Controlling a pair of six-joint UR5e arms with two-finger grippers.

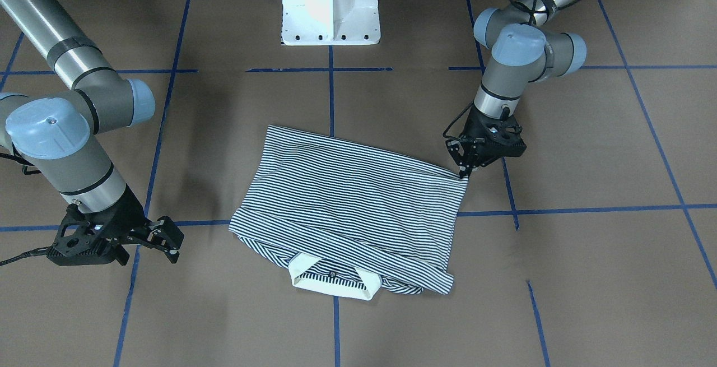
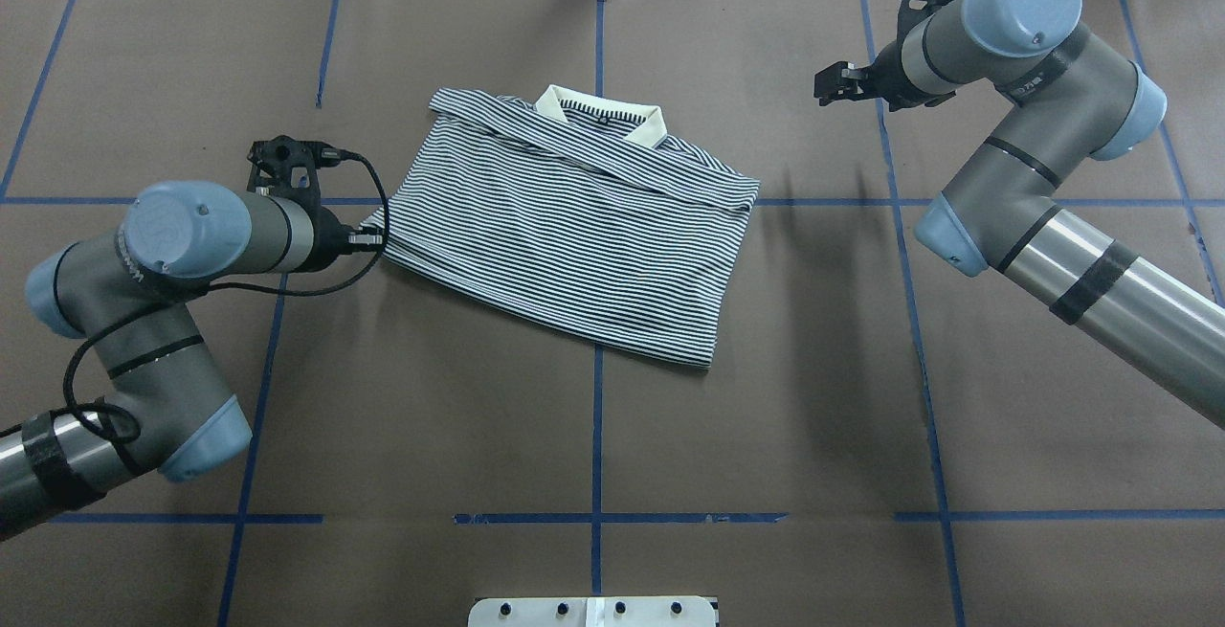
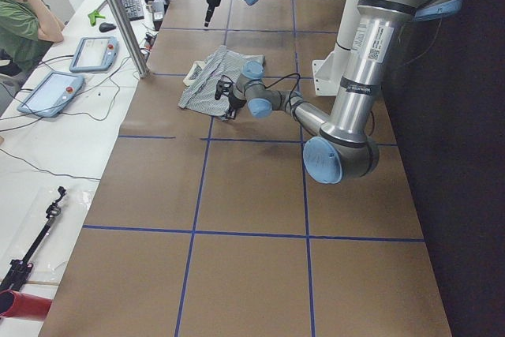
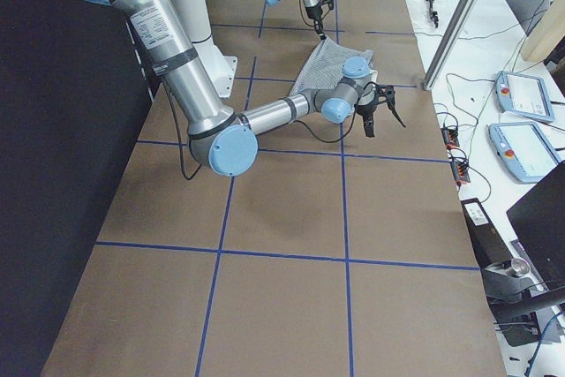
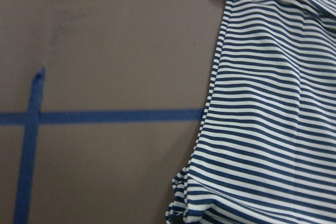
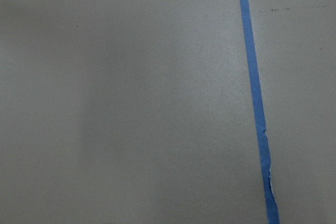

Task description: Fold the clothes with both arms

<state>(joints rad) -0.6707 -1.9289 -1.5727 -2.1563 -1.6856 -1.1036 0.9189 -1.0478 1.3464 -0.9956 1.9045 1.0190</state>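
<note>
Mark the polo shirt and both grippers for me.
polo shirt (image 1: 353, 199), front-facing view, middle of the striped fabric.
left gripper (image 1: 464, 174), front-facing view, tips of the jaws at the shirt's corner.
right gripper (image 1: 173, 244), front-facing view, gap between the open jaws.

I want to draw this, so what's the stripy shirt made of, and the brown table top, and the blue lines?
The stripy shirt looks like soft knit cloth, matte; it drapes and wrinkles at its edges. The brown table top is probably a paper or card sheet, flat and dull. The blue lines are likely sticky tape; one has a torn, ragged edge.
</note>
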